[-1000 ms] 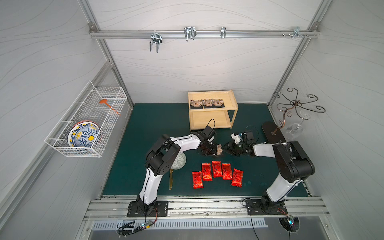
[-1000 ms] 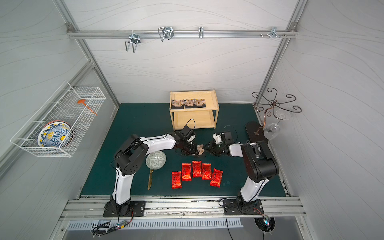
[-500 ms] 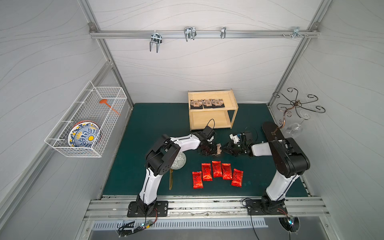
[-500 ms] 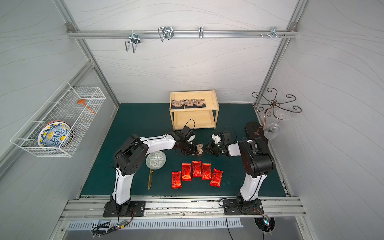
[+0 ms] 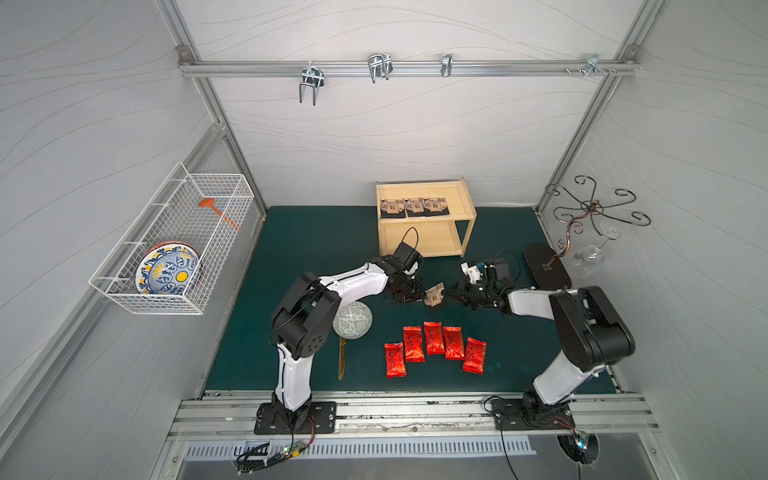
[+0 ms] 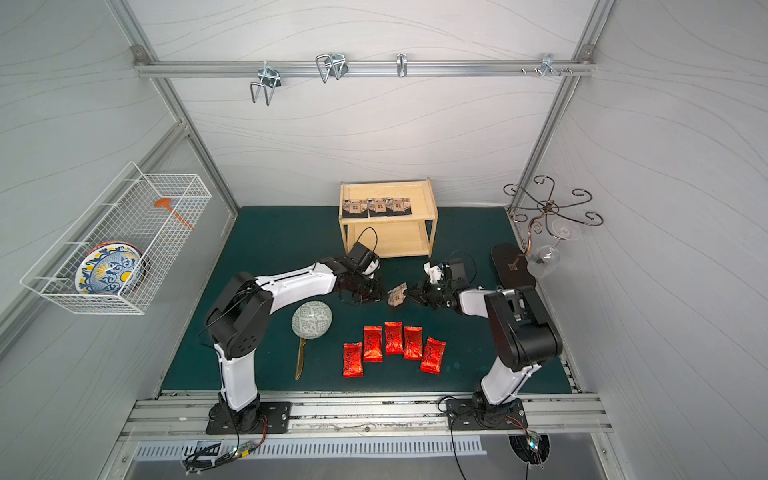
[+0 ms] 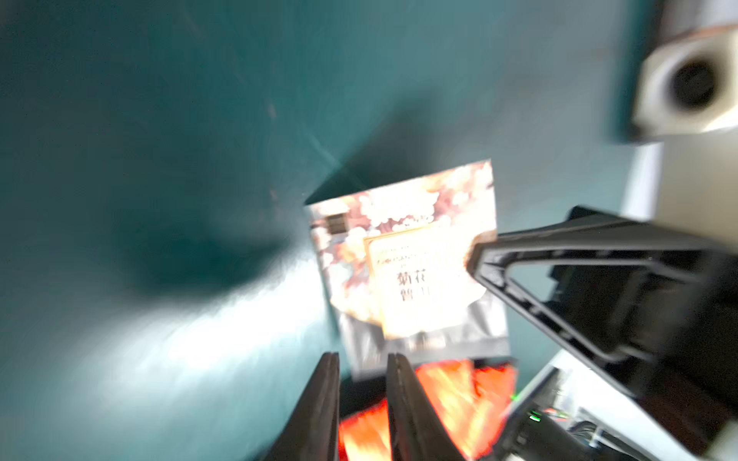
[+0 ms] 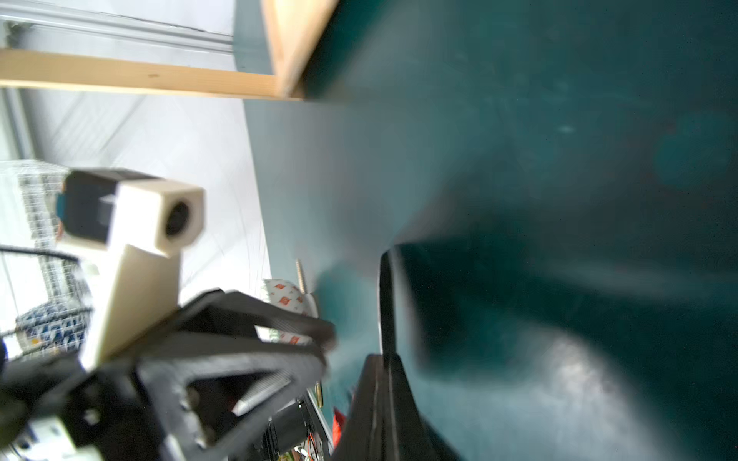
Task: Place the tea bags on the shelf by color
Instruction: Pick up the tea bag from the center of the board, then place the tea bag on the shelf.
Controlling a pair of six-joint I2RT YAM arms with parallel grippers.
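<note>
A beige-brown tea bag [image 5: 434,295] hangs upright just above the green mat between my two grippers. My right gripper [image 5: 446,296] is shut on its edge. In the right wrist view the tea bag [image 8: 386,303] shows edge-on as a thin strip rising from the shut jaws [image 8: 385,357]. My left gripper [image 7: 361,357] stands slightly open with its tips just short of the bag's lower corner [image 7: 415,271] and nothing between them. Three beige tea bags [image 5: 414,206] lie in a row on the top tray of the wooden shelf [image 5: 419,190]. Several red tea bags [image 5: 434,338] lie on the mat in front.
A patterned round dish [image 5: 352,320] and a gold utensil [image 5: 341,363] lie by the left arm. A white wire basket [image 5: 174,245] with a plate hangs on the left wall. A metal stand [image 5: 590,208] with a wine glass stands at the right.
My right gripper has moved left to the beige tea bag and shut on it. My left gripper's jaws have loosened off the bag.
</note>
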